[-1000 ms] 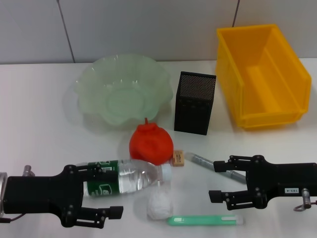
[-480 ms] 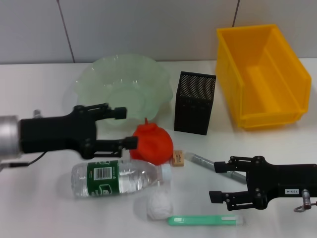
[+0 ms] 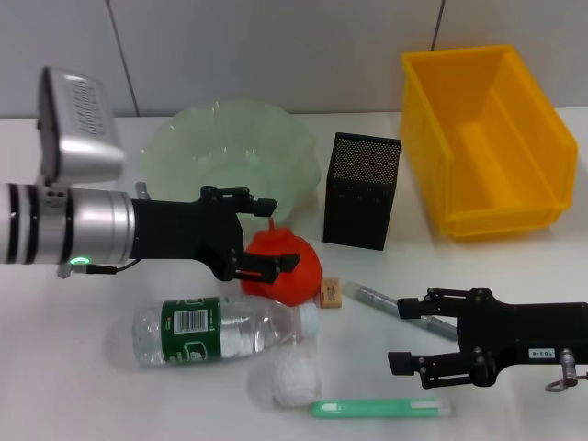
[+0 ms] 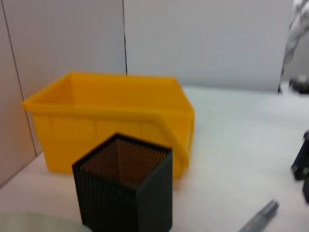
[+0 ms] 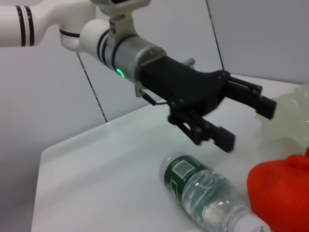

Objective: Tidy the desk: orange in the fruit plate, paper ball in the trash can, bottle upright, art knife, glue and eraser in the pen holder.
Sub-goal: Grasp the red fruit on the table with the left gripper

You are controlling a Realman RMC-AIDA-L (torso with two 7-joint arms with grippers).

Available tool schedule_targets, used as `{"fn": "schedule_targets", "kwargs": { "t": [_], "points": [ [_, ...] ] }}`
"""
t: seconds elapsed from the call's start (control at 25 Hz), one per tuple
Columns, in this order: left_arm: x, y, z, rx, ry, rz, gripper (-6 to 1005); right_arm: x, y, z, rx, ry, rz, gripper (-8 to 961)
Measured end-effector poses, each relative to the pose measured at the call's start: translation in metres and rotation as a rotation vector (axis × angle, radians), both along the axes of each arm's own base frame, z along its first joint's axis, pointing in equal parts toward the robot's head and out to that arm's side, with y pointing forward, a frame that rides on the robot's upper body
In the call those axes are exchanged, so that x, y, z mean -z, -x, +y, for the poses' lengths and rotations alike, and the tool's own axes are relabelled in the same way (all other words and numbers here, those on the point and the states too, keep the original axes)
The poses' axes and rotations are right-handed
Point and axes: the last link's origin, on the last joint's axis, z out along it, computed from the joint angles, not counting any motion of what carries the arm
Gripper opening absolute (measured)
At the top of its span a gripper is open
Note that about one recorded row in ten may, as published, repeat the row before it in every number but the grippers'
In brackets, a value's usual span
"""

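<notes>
Reaching over the orange [image 3: 280, 265], just near of the plate [image 3: 225, 165], the left end effector [image 3: 268, 232] gapes wide; the right end effector [image 3: 401, 333] idles open. From the right wrist, that firm, round, slippery fruit wants gripping across its middle.

A white table [image 3: 73, 358] carries 9 things: a pale green bowl [image 3: 197, 147] at upper centre-left, a black mesh holder [image 3: 361, 191] at centre, and a yellow bin [image 3: 487, 138] at upper right. Below the bowl sits an orange [image 3: 299, 276], with a small eraser [image 3: 331, 293] just to its right and a grey tube [image 3: 377, 299] further right. Along the lower part lie a clear bottle [image 3: 220, 329] on its side, a white paper ball [image 3: 294, 378] by its cap, and a green knife [image 3: 381, 408] at the bottom edge.
</notes>
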Motion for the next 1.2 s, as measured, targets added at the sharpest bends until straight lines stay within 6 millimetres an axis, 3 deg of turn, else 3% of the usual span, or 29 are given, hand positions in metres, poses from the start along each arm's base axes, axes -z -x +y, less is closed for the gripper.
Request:
{"fn": "schedule_targets", "kwargs": {
  "t": [0.32,0.88,1.2],
  "points": [
    [0.027,-0.002,0.010,0.045,-0.032,0.175,840,-0.002,0.000,0.000,0.006,-0.007,0.011,820],
    [0.041,-0.002,0.010,0.081,-0.029,0.253,760,-0.002,-0.002,-0.001,0.012,-0.006,0.010,817],
    [0.041,-0.004,0.012,0.084,-0.037,0.254,438,-0.002,-0.002,-0.001,0.012,-0.008,0.009,815]
  ]
}}
